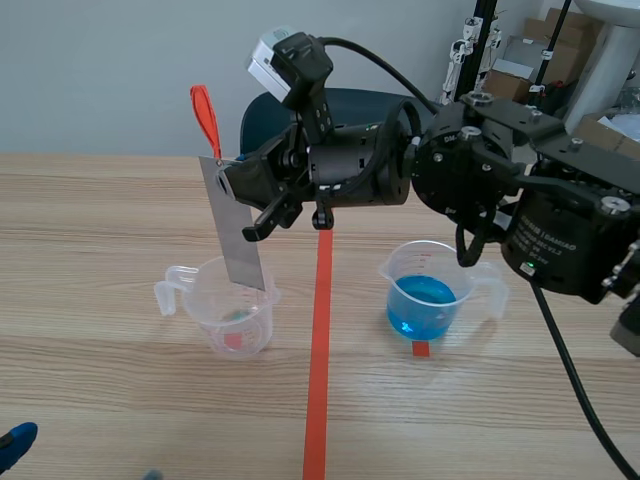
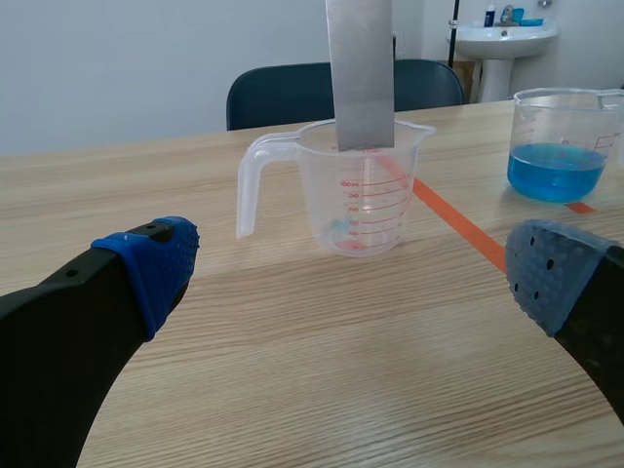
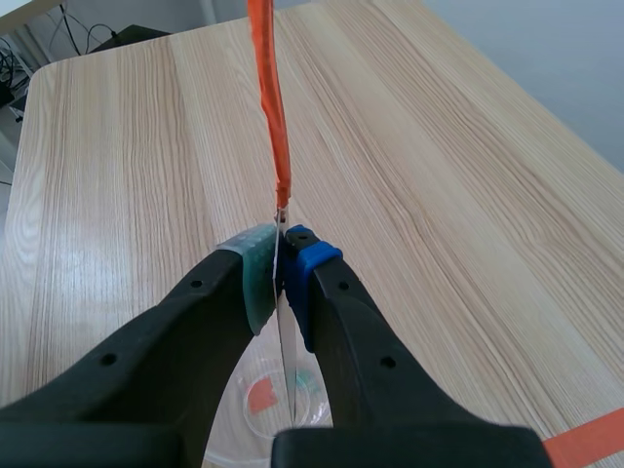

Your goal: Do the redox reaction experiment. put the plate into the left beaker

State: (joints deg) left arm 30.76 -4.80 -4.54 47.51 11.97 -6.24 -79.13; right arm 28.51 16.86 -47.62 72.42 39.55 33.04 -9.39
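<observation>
— On the light wooden counter (image 1: 100, 200), what stands?
— Two clear plastic measuring beakers, well apart. The right beaker (image 1: 430, 295) holds blue liquid. The left beaker (image 1: 215, 300) stands across the tape line from it.
— Plate location?
— The flat grey metal plate (image 1: 238, 235) hangs slightly tilted, with its lower edge at the left beaker's mouth. The right pincer (image 1: 235, 185) is clamped on its upper end, by an orange-red strap (image 1: 206, 115).
— Left pincer?
— The left pincer (image 2: 353, 273) is spread wide and holds nothing. It sits low, facing the left beaker.
</observation>
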